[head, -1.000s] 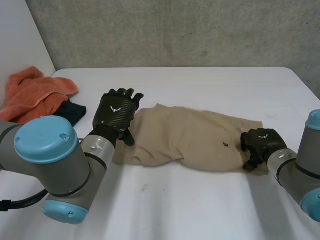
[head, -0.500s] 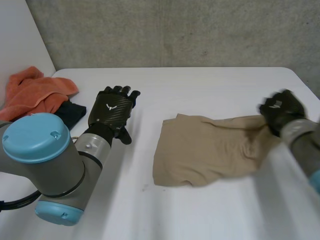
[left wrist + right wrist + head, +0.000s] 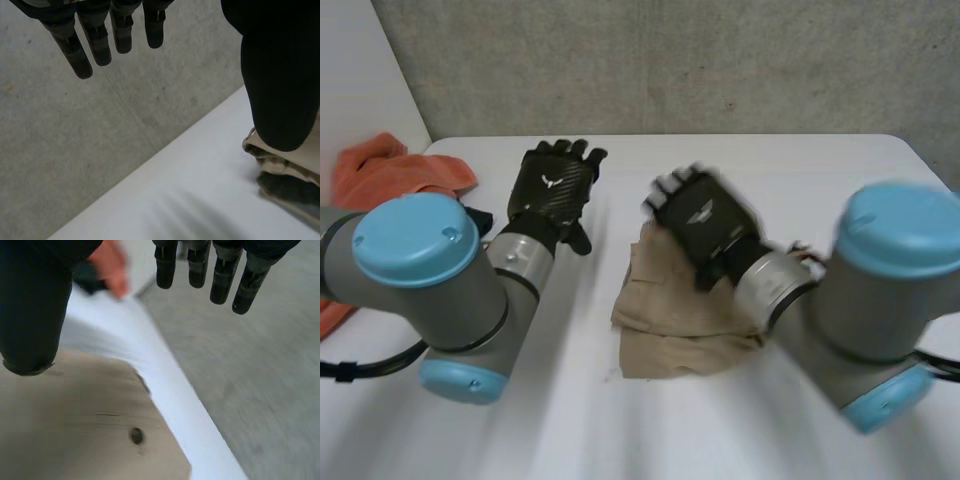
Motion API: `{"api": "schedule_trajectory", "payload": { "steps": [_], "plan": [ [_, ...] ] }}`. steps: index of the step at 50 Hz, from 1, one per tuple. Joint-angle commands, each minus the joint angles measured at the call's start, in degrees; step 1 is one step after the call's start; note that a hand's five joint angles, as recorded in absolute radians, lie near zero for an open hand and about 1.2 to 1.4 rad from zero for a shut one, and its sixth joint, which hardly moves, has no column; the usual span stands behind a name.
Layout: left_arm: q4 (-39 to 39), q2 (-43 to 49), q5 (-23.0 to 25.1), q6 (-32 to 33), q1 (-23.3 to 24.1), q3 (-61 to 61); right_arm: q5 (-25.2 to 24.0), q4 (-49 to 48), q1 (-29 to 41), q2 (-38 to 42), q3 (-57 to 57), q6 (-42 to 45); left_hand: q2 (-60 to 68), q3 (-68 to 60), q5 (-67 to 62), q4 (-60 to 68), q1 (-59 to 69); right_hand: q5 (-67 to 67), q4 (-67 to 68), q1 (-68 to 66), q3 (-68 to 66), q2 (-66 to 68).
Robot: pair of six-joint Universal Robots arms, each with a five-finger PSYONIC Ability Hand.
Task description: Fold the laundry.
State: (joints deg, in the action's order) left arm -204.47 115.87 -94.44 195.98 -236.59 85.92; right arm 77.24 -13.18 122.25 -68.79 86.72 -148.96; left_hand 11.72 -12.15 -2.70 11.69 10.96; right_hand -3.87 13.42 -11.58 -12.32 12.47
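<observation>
— Where is the laundry?
— A beige garment (image 3: 665, 335) lies bunched in a rough fold at the middle of the white table (image 3: 800, 180). An orange towel (image 3: 390, 172) is heaped at the table's left edge.
— And the hands?
— The right hand (image 3: 703, 218) hovers over the garment's far part, fingers straight and apart from the thumb, clasping nothing. The left hand (image 3: 555, 187), raised beside the garment, is likewise splayed and empty.

White table (image 3: 800, 170) is backed by a grey concrete wall (image 3: 670, 60). A plain white panel (image 3: 360, 90) is seen along its left side.
</observation>
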Motion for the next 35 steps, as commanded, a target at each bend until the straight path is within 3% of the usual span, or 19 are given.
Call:
{"api": "schedule_trajectory", "payload": {
  "steps": [1,9,22,29,35],
  "plan": [
    [0.74,4.27,0.92,-2.70,4.20,-9.09,0.98,9.21,-9.39,-3.64,-2.87,-21.98,-1.72,2.15,2.70,-1.69,-0.96,3.87,-3.42,1.58,2.32,-2.47],
    [11.79,15.68,6.10,-3.85,7.46,-23.14,2.04,17.82,-11.33,6.10,-10.33,-23.04,-0.33,0.76,1.31,-0.30,0.43,3.87,-3.42,1.58,2.32,-2.47],
    [25.88,25.72,4.53,-3.32,7.46,-32.31,1.69,23.37,-10.71,20.18,-19.66,-19.00,-0.16,0.59,1.14,-0.13,0.60,3.87,-3.42,1.58,2.32,-2.47],
    [29.83,26.69,4.61,-0.09,6.93,-32.31,3.26,23.72,-10.71,21.68,-19.92,-10.75,-0.16,0.59,1.14,-0.13,0.60,3.87,-3.42,1.58,2.32,-2.47],
    [31.94,25.90,5.05,3.70,6.67,-32.83,4.94,23.02,-10.80,18.79,-19.22,-8.89,-0.50,0.93,1.48,-0.47,0.26,3.87,-3.42,1.58,2.32,-2.47]
  ]
}}
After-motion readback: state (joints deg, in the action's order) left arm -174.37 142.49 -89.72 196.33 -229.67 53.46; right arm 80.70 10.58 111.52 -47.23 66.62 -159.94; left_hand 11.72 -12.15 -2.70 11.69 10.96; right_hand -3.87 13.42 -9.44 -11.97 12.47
